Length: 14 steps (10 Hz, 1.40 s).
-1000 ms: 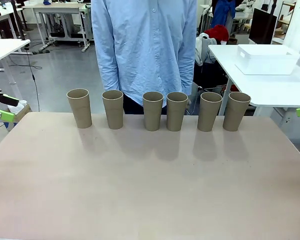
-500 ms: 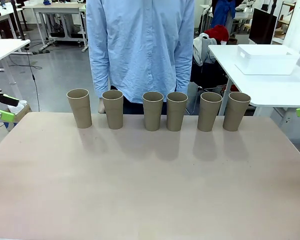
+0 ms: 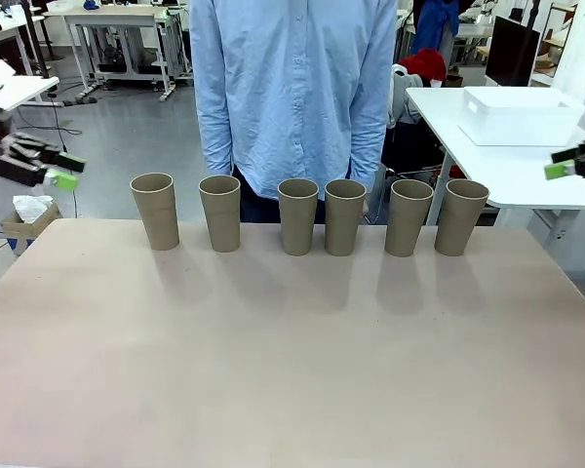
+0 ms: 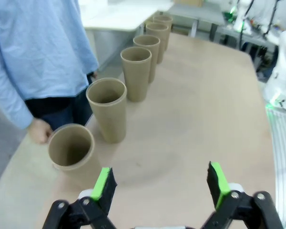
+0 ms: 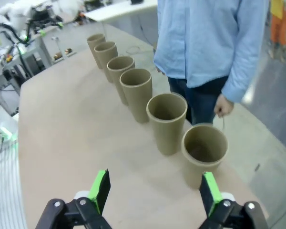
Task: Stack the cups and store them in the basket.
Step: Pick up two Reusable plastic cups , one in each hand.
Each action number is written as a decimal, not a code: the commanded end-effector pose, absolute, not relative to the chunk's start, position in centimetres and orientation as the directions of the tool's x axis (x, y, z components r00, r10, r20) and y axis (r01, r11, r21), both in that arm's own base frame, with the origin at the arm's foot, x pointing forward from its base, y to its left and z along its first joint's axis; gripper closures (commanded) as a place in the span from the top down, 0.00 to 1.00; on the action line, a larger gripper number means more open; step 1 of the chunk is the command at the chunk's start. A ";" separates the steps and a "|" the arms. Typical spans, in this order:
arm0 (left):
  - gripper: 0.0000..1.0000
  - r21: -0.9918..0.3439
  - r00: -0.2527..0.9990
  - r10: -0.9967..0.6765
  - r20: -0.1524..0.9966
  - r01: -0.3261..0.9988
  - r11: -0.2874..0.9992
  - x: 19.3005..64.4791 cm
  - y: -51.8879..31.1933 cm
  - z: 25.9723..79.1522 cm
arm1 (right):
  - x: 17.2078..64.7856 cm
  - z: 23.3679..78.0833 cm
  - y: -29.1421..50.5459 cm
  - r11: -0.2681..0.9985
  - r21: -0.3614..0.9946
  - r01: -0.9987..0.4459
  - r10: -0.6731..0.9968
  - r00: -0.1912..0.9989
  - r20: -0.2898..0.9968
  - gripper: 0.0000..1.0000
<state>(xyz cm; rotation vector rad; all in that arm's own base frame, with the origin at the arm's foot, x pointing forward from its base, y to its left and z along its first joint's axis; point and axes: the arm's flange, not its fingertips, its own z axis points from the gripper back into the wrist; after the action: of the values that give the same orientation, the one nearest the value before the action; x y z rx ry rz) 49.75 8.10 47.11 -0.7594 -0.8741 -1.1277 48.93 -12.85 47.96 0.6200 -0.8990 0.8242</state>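
Observation:
Six tan paper cups stand upright in a row along the table's far edge, from the leftmost cup (image 3: 155, 210) to the rightmost cup (image 3: 461, 216). My left gripper (image 3: 68, 171) hovers open off the table's left end, above and left of the row. In the left wrist view its nearest cup (image 4: 71, 149) sits just beyond the open left gripper (image 4: 160, 183). My right gripper (image 3: 563, 163) hangs open past the right end. The right wrist view shows the end cup (image 5: 205, 148) ahead of the open right gripper (image 5: 155, 190). The white basket (image 3: 522, 115) rests on a separate table at the back right.
A person in a light blue shirt (image 3: 292, 88) stands close behind the middle of the row, hands down by the table's far edge. The tan table (image 3: 292, 361) stretches bare in front of the cups. The basket's white side table (image 3: 526, 175) stands beyond the right corner.
Both grippers have swung in towards the ends of the cup row. The person has shifted slightly to the right. The cups have not moved.

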 end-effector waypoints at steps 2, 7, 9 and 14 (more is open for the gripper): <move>1.00 -0.004 0.014 -0.267 0.963 0.999 0.040 56.3 12.7 43.1 | 55.3 43.1 -17.3 0.393 0.065 -0.917 0.324 0.205 0.924 1.00; 1.00 -0.021 0.029 -0.227 0.973 0.999 0.038 56.6 13.7 39.2 | 55.8 38.9 -17.5 0.378 0.077 -0.923 0.305 0.203 0.931 1.00; 1.00 -0.021 0.029 -0.227 0.973 0.999 0.038 56.6 13.7 39.2 | 55.8 38.9 -17.5 0.378 0.077 -0.923 0.305 0.203 0.931 1.00; 1.00 -0.058 0.060 -0.028 0.998 0.996 0.070 63.0 15.3 31.1 | 61.9 30.1 -18.5 0.319 0.049 -0.946 0.157 0.104 0.982 1.00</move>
<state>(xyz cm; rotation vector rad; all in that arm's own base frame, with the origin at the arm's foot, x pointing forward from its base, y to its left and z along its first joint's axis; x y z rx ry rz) 60.95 15.03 30.80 -1.1283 -1.1182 -1.1385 59.94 -17.38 30.78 0.8559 -1.0905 0.9710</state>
